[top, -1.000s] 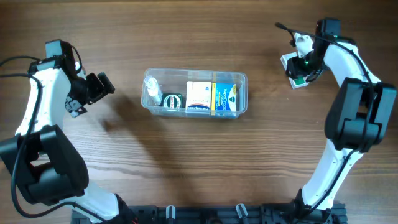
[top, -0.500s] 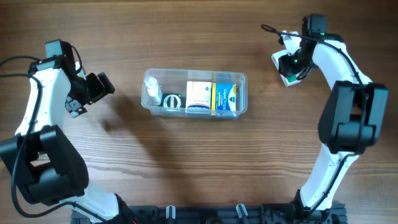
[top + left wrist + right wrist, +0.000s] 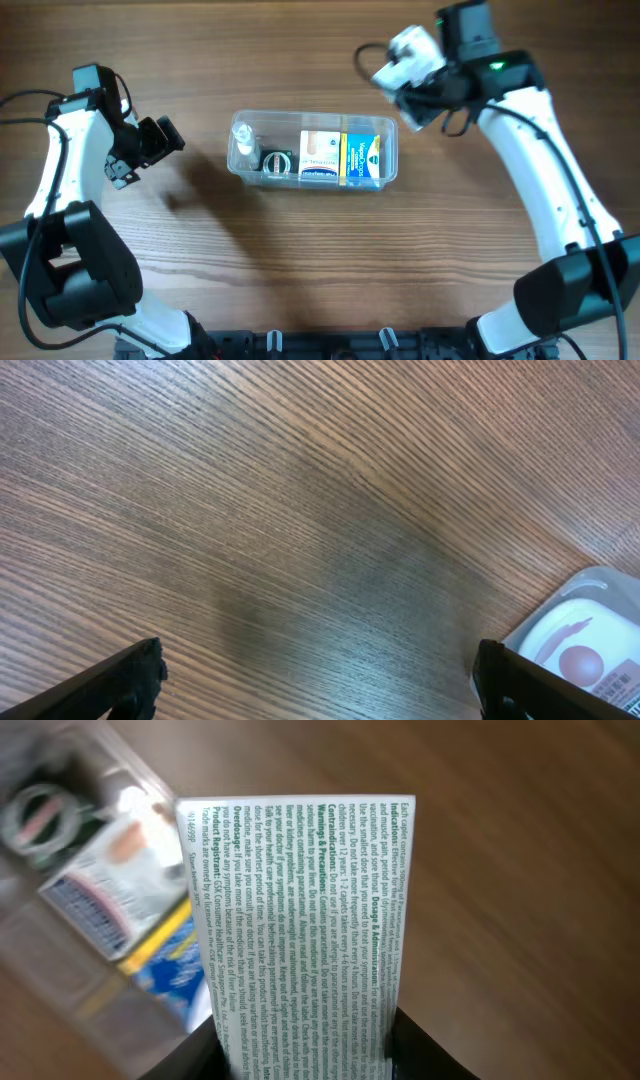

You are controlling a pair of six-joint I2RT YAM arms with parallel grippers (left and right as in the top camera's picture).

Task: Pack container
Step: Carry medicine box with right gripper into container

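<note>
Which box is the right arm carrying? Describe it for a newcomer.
Start at the clear container mid-table and look just beyond its far right corner, where the right gripper hangs. Clamped in it is a white carton. Unlike the blue-and-white box and blue-and-yellow box packed in the container, it is airborne and covered in fine green print.

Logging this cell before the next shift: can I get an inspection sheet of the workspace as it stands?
Surface: wood-grain table, no spills seen.
Job's things: clear container holds a small bottle, a round dark item, a white box and a blue-yellow box.
Clutter: nothing seen.
Pincers: left pincer open, empty; right pincer shut on a printed carton near the container's far right corner.
Cables: black cable loops off the right wrist.
Surroundings: nothing seen.
</note>
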